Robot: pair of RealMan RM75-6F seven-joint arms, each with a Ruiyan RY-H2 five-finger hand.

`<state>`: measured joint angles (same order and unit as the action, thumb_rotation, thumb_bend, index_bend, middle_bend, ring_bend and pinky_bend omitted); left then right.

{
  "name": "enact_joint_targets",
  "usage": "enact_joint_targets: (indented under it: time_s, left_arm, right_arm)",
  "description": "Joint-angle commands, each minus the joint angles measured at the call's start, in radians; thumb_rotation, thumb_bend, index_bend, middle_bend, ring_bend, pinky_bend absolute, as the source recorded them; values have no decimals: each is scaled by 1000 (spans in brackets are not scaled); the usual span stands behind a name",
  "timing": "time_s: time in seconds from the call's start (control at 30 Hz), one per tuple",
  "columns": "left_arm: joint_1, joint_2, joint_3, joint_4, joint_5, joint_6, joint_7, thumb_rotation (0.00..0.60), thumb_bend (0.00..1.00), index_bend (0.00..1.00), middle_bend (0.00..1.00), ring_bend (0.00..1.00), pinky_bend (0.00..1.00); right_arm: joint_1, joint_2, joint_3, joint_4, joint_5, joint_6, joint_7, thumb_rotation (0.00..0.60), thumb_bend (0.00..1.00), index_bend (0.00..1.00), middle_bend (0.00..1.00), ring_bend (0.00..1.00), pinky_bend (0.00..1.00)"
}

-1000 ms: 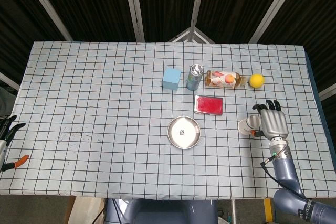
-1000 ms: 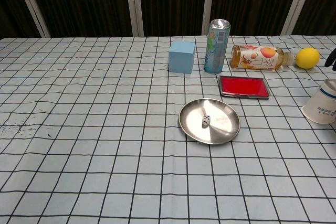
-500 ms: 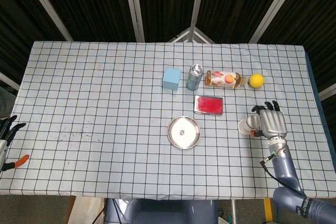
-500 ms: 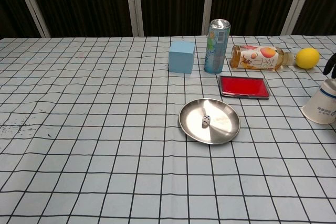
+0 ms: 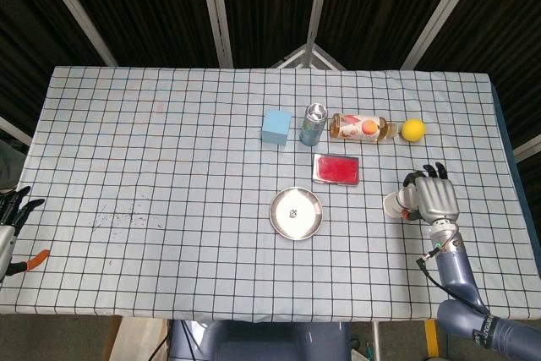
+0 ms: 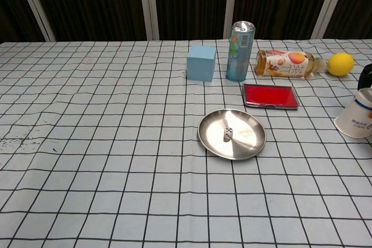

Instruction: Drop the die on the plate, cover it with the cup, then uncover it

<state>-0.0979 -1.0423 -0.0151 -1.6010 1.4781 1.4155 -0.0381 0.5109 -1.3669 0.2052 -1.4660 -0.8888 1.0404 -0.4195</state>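
Observation:
A small white die (image 6: 228,134) lies inside the round metal plate (image 6: 247,145), also seen in the head view as the die (image 5: 293,212) on the plate (image 5: 310,224) at mid-table. A white paper cup (image 6: 354,119) with a blue band stands upside down at the right edge, its mouth on the table. My right hand (image 5: 434,197) grips the cup (image 5: 394,204) from its right side; only a dark fingertip shows in the chest view. My left hand (image 5: 10,214) hangs off the table's left edge with fingers apart and holds nothing.
Behind the plate lie a red flat case (image 6: 270,96), a light blue cube (image 6: 201,63), an upright drink can (image 6: 239,43), a bottle on its side (image 6: 286,64) and a lemon (image 6: 340,64). The left hand has an orange-tipped thumb.
The right hand and the cup have shifted very slightly; its fingertip sits lower in the chest view. The die, the plate and the left hand have not moved.

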Motion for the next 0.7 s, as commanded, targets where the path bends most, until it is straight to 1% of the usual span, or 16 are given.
enact_joint_targets:
  time_s: [0.03, 0.17, 0.37, 0.53, 0.7]
  left_arm:
    - [-1, 1, 0, 1, 0, -1, -2, 600, 294, 161, 0, 0, 24]
    - [-1, 1, 1, 1, 2, -1, -3, 600, 294, 161, 0, 0, 24]
    - [-2, 0, 2, 1, 3, -2, -1, 600, 293, 161, 0, 0, 24]
    - [-2, 0, 3, 0, 5, -3, 1, 600, 294, 161, 0, 0, 23]
    - [-2, 0, 3, -1, 4, -2, 1, 600, 294, 161, 0, 0, 24]
  right_arm:
    - [2, 0, -2, -1, 0, 1, -4, 600, 175, 428, 356, 145, 0]
    - [7, 2, -2, -5, 1, 5, -9, 600, 174, 438, 363, 152, 0]
    - [12, 8, -7, -11, 4, 8, -26, 600, 186, 469, 398, 174, 0]
    - [13, 10, -12, -16, 10, 12, -34, 600, 262, 493, 458, 215, 0]
    - [13, 13, -15, -20, 6, 18, -32, 600, 291, 494, 481, 228, 0]
